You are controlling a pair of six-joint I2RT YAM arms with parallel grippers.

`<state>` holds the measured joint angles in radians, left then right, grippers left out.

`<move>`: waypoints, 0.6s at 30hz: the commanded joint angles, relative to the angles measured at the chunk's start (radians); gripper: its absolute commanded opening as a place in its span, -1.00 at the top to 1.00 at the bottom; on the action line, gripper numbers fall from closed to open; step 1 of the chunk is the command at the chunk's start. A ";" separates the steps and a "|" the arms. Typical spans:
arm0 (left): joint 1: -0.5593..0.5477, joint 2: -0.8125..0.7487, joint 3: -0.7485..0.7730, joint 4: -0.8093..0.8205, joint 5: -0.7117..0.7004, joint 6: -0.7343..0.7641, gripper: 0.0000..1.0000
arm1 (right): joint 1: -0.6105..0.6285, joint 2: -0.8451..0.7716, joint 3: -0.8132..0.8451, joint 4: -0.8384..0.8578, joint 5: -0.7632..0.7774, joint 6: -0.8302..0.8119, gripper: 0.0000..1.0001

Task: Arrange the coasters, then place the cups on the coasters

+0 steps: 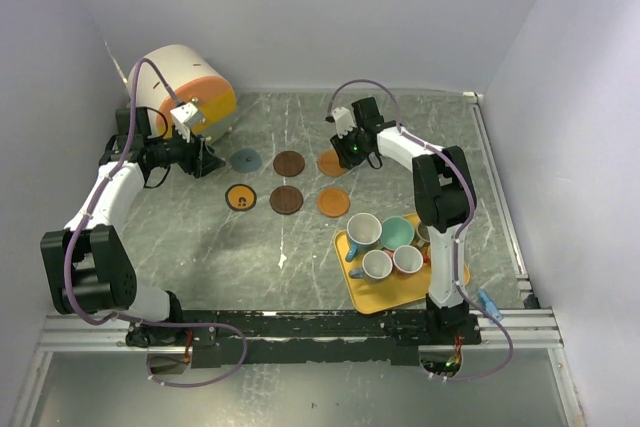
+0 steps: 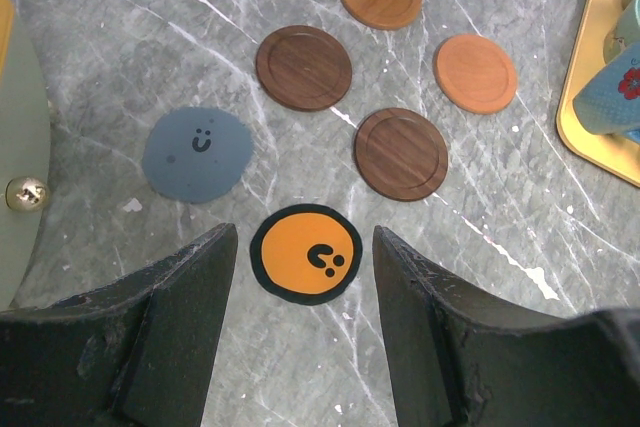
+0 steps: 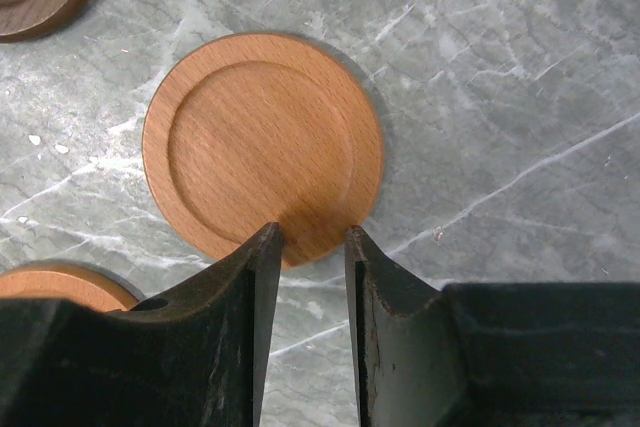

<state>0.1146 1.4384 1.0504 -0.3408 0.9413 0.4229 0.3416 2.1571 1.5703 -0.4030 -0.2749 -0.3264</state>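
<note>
Right wrist shows right fingers [image 3: 250, 327], narrow, over orange coaster [image 3: 262, 142]; left fingers [image 2: 180, 297] wide, framing yellow-orange coaster [image 2: 305, 252].

Coasters [image 1: 286, 199]: six discs, flat, two rows of three | Cups [image 1: 363, 231]: clustered on yellow tray [image 1: 372, 299], right of coasters

No lettering, brand or number is legible. A small smiling face marks the slate-blue coaster [image 2: 197, 154]; dark dots mark the black-rimmed orange coaster [image 2: 305, 253].
</note>
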 commanded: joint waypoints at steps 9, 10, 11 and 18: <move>0.009 -0.015 -0.016 0.019 0.039 0.028 -0.35 | 0.013 0.061 0.006 -0.118 0.015 0.028 0.36; 0.009 -0.015 -0.016 0.020 0.039 0.027 -0.36 | 0.013 0.060 0.011 -0.120 0.013 0.029 0.36; 0.010 -0.016 -0.016 0.020 0.040 0.026 -0.35 | 0.013 0.058 0.015 -0.122 0.009 0.030 0.36; 0.009 -0.013 -0.016 0.022 0.041 0.025 -0.36 | 0.026 0.059 0.025 -0.133 0.001 0.029 0.35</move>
<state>0.1146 1.4384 1.0420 -0.3405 0.9463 0.4232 0.3489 2.1700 1.6016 -0.4397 -0.2729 -0.3031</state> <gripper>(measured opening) 0.679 0.322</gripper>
